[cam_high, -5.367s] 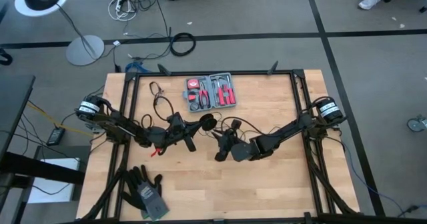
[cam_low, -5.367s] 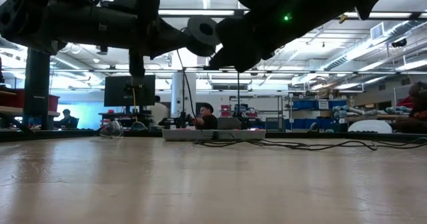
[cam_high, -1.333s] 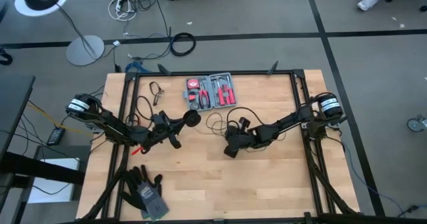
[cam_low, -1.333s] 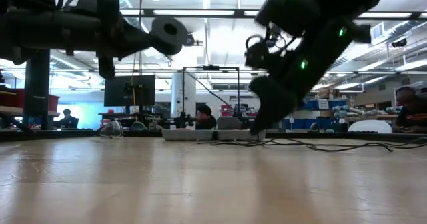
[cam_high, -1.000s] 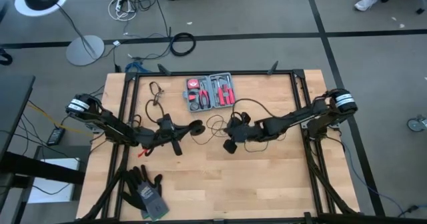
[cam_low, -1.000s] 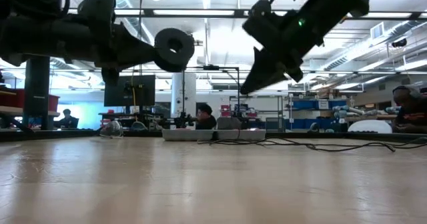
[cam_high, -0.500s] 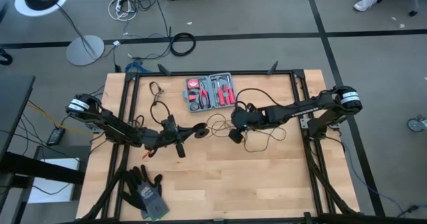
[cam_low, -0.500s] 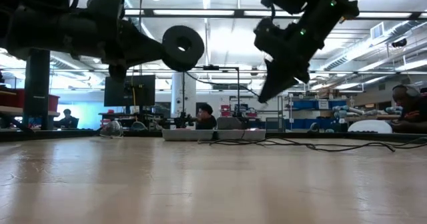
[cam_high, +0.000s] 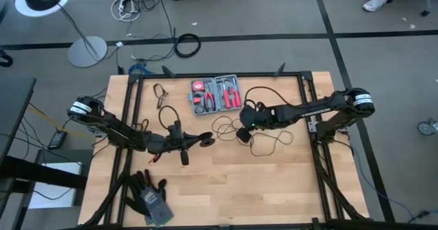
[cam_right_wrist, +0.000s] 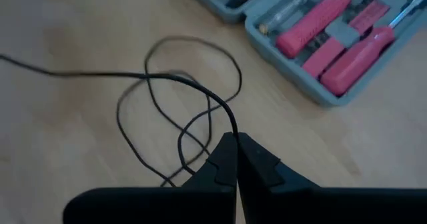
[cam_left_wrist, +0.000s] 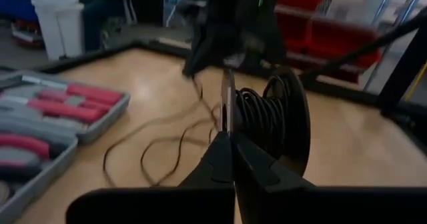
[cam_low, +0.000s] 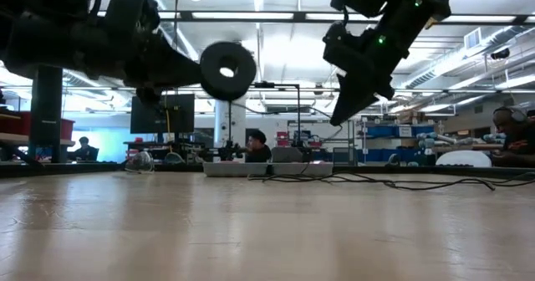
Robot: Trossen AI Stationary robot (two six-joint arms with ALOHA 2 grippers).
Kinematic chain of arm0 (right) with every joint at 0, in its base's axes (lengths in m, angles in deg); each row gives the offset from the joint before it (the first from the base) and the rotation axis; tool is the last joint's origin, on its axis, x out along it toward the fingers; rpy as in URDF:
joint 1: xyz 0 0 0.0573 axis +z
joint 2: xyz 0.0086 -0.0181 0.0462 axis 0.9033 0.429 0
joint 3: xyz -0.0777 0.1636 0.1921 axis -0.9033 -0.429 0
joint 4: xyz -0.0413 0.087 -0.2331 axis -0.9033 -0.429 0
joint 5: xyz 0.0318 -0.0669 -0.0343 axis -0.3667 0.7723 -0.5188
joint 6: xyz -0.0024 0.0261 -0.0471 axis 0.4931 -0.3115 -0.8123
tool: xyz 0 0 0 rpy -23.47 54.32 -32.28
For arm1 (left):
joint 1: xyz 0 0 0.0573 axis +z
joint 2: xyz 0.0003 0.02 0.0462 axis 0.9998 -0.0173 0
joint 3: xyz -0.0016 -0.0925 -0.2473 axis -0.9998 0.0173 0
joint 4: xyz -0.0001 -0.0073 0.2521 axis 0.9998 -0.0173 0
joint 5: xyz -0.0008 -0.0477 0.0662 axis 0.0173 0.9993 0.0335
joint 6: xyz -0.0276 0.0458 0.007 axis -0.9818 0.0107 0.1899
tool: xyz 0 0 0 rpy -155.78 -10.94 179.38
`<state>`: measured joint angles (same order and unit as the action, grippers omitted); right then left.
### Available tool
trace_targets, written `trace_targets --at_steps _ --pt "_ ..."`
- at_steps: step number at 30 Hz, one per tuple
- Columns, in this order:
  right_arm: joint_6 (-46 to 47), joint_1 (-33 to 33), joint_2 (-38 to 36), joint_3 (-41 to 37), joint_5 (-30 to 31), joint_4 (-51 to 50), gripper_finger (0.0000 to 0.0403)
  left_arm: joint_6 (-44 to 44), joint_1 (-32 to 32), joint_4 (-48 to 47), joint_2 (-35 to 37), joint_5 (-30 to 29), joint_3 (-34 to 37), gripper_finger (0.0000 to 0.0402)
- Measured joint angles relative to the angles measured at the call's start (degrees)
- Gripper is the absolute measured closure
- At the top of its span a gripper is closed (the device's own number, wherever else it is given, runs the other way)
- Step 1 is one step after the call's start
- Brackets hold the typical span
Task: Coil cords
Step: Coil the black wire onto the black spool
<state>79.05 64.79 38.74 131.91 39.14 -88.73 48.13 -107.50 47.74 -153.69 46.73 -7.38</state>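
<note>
— Black wire loops loose over the blond wood table (cam_high: 226,182), just below the grey-and-red tool kit (cam_high: 216,94). Where does the cord (cam_high: 263,139) stand?

— Part of it is wound on a round black spool (cam_high: 206,138), held up off the table at mid-table; the rest trails in slack curls to the right arm. The left gripper (cam_high: 192,140) is pressed shut on the spool's flange (cam_left_wrist: 228,104). The right gripper (cam_high: 241,135), hanging above the slack beside the kit, is pinched shut on the wire itself.

— How should this winding be done well?

— By my reading, the right arm ought to feed the wire under light tension, laying each turn next to the last, while the left keeps the spool steady. The loose curls cross each other, so a hard pull could knot them. Feeding slowly looks the safer course.

— What does each camera add?

— Overhead, both arms and the whole tangle show at once, but the grips are too small to judge. The left wrist camera shows turns of cord (cam_left_wrist: 259,121) already on the spool (cam_left_wrist: 283,124). The right wrist camera shows the wire (cam_right_wrist: 193,84) entering its closed fingertips (cam_right_wrist: 235,159), with crossed loops and the kit (cam_right_wrist: 313,44) behind. The table-level camera alone shows that both the spool (cam_low: 226,70) and the right gripper (cam_low: 344,114) hang clear of the surface.
</note>
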Motion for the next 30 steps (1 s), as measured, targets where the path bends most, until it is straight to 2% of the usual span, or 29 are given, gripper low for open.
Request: trace_targets --at_steps 8,13,16,20,25,30 --pt "-0.03 -2.15 -4.25 0.02 -1.43 0.53 0.0403 -1.05 0.02 -12.30 0.00 -0.02 -3.40 0.0401" --pt "-0.09 -2.24 -5.00 0.02 -3.29 3.98 0.0403 -1.88 1.09 -27.93 0.00 -0.20 -9.59 0.0401" --pt "-0.32 -1.62 -4.99 0.02 -4.63 6.83 0.0403 -3.07 2.36 -37.34 0.00 -2.36 -13.85 0.0401" --pt "-0.48 -0.14 -4.97 0.04 -4.82 10.64 0.0403 -3.32 4.56 -46.21 0.00 -3.75 -18.58 0.0401" --pt "-1.29 0.99 -4.97 3.27 -4.87 10.55 0.0403 -2.94 6.58 -50.20 -0.57 -3.40 -20.92 0.0401" --pt "-3.99 2.60 -4.97 7.84 -4.79 10.74 0.0403 -4.01 7.58 -48.96 -1.01 -2.97 -21.05 0.0401"
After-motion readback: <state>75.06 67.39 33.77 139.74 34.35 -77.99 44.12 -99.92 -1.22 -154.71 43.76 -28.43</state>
